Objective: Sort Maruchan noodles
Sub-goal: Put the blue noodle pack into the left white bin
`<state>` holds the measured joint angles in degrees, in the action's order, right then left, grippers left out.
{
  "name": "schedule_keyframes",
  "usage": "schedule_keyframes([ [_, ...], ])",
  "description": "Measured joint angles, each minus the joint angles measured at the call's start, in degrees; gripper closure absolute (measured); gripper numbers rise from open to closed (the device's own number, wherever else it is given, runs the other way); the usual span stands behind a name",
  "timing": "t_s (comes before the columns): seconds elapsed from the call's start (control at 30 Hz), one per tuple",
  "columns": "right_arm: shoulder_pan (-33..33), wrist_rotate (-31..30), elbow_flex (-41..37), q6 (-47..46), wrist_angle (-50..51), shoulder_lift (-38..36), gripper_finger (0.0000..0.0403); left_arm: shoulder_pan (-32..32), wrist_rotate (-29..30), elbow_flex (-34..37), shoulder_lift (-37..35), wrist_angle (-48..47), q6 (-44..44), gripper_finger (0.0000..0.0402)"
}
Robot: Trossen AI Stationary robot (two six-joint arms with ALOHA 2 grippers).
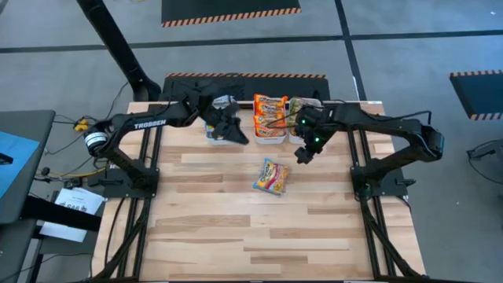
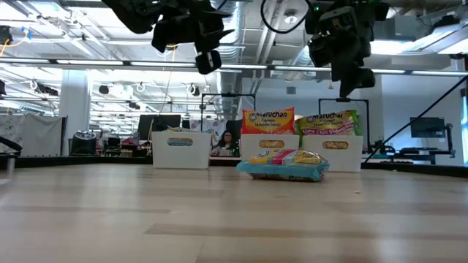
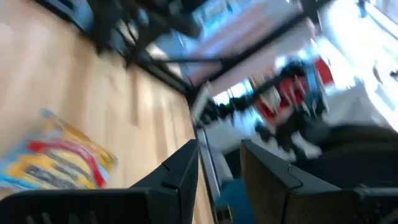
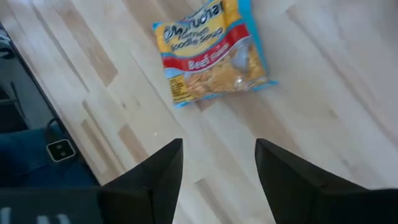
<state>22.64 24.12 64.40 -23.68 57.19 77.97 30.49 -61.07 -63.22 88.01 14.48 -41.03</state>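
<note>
1. You are looking at one blue-edged flat plastic Maruchan noodle packet [image 1: 271, 176] with a red band and a yellow noodle picture; it is lying loose and flat on the light wooden tabletop [image 1: 236, 236], near the middle, apart from everything else.
2. Behind it, along the far edge, three white rectangular plastic bins are sitting in a row: the middle bin [image 1: 269, 135] is holding orange-edged packets [image 2: 268, 120] standing upright, the right bin [image 2: 334, 152] is holding green-edged packets [image 2: 329, 123], and the left bin [image 2: 180, 148] is sitting partly under the left arm.
3. Your right end effector [image 1: 303, 153] is hanging in the air just in front of the right bin, above the tabletop and well clear of the loose packet; its dark fingers [image 4: 155, 174] are standing apart with nothing between them.
4. Your left end effector [image 1: 233, 134] is hovering over the left bin; its fingers [image 3: 180, 171] are showing a narrow gap, and nothing is gripped.
</note>
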Motion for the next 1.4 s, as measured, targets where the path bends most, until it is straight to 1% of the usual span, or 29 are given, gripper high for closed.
schedule_keyframes([
  [0.07, -1.41, 0.00, 0.00, -1.68, 0.06, -0.01, 0.0178, -1.06, -1.59, 0.00, 0.01, -3.69, 3.83, 0.0297],
  [0.1, -2.01, -0.01, 0.00, -2.44, 0.08, 0.00, 0.0178, -1.56, -1.34, -0.02, 0.00, -6.14, 5.67, 0.0297],
  [0.13, -2.58, 0.00, 0.00, -3.39, 0.09, 0.00, 0.0179, -2.07, -0.04, -0.02, 0.00, -9.10, 7.46, 0.0297],
  [0.27, -4.75, -0.02, 0.00, -8.84, 0.13, -0.02, 0.0180, -4.39, 9.73, -0.02, 0.04, -18.23, 13.69, 0.0297],
  [0.37, -6.38, -0.06, 0.00, -12.23, 0.12, 0.00, 0.0180, -5.58, 13.76, 0.00, 0.04, -19.90, 18.38, 0.0297],
  [0.43, -7.64, -0.08, 0.00, -14.26, 0.03, 0.00, 0.0180, -6.20, 14.38, 0.00, 0.04, -19.56, 21.04, 0.0297],
  [0.5, -9.09, -0.38, 0.00, -16.11, -0.22, 0.00, 0.0180, -6.64, 14.93, 0.00, 0.04, -19.05, 21.85, 0.0294],
  [0.63, -12.65, -3.39, 0.00, -19.71, -0.98, 0.00, 0.0180, -7.45, 18.30, 0.00, 0.25, -19.22, 21.26, 0.0279],
  [0.7, -14.52, -4.75, 0.00, -21.09, -1.08, 0.00, 0.0180, -7.87, 21.48, 0.00, 0.26, -19.71, 20.81, 0.0268],
  [0.8, -17.00, -7.01, 0.00, -21.51, -1.16, 0.00, 0.0180, -8.21, 28.04, -0.01, 0.26, -20.09, 18.74, 0.0251],
  [0.9, -18.55, -8.95, 0.00, -21.53, -1.30, 0.00, 0.0180, -8.28, 31.61, 0.00, 0.26, -20.16, 14.77, 0.0243],
  [1.0, -18.62, -9.68, 0.00, -20.16, -3.10, 0.00, 0.0180, -8.93, 32.11, -0.02, 0.26, -20.17, 13.28, 0.0241],
  [1.17, -16.91, -9.09, 0.03, -12.69, -7.11, 0.00, 0.0180, -10.33, 31.77, -0.02, 0.55, -20.07, 10.92, 0.0241],
  [1.27, -15.23, -7.01, 0.51, -7.76, -5.94, 0.00, 0.0180, -11.19, 31.86, -0.07, 2.69, -19.32, 7.20, 0.0241],
  [1.4, -13.21, -5.20, 2.05, -1.37, -5.11, 0.00, 0.0180, -12.27, 33.64, -0.07, 6.11, -16.14, 2.44, 0.0241],
])
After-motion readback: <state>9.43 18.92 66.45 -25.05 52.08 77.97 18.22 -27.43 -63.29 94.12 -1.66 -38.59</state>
